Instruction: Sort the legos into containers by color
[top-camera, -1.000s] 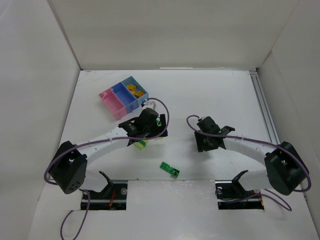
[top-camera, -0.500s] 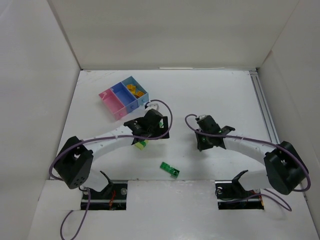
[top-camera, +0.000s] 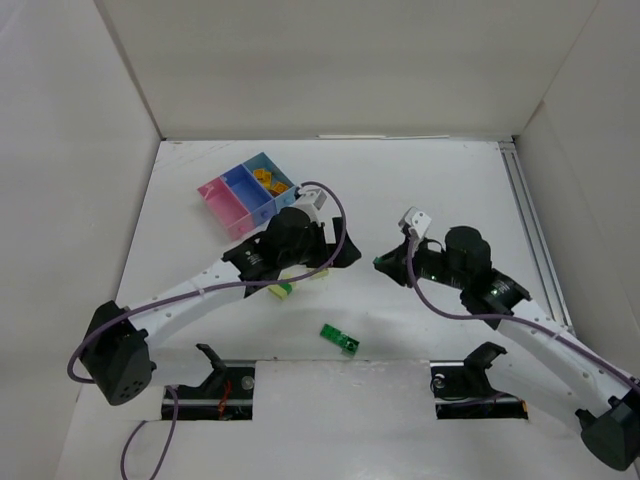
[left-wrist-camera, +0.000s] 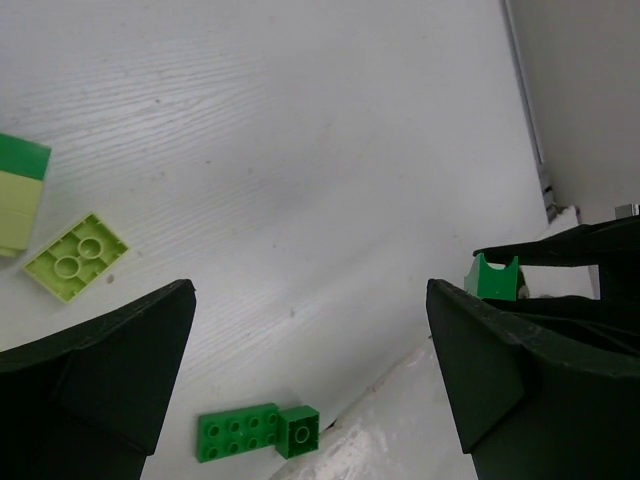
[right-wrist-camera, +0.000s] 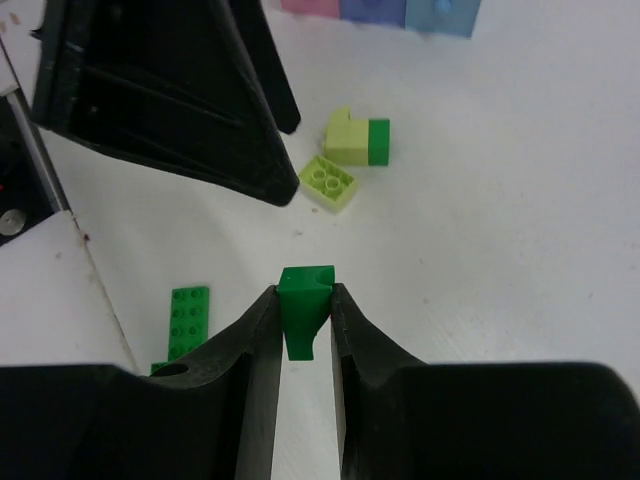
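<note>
Dark green brick (right-wrist-camera: 305, 305) is pinched tight between the right jaws, gripped by its sides, out over the middle of the desk (top-camera: 420, 190). Beyond it on the desk lie a lime green brick (right-wrist-camera: 329, 183) and a pale yellow-and-green brick (right-wrist-camera: 358, 138), just beside each other. A long dark green brick (top-camera: 340, 339) sits by the near edge. Left jaws are spread wide, nothing in them, hanging near those loose pieces. Pink and blue bins (top-camera: 240, 222) stand at far left, with orange bricks (top-camera: 268, 180) in the rightmost blue one.
</note>
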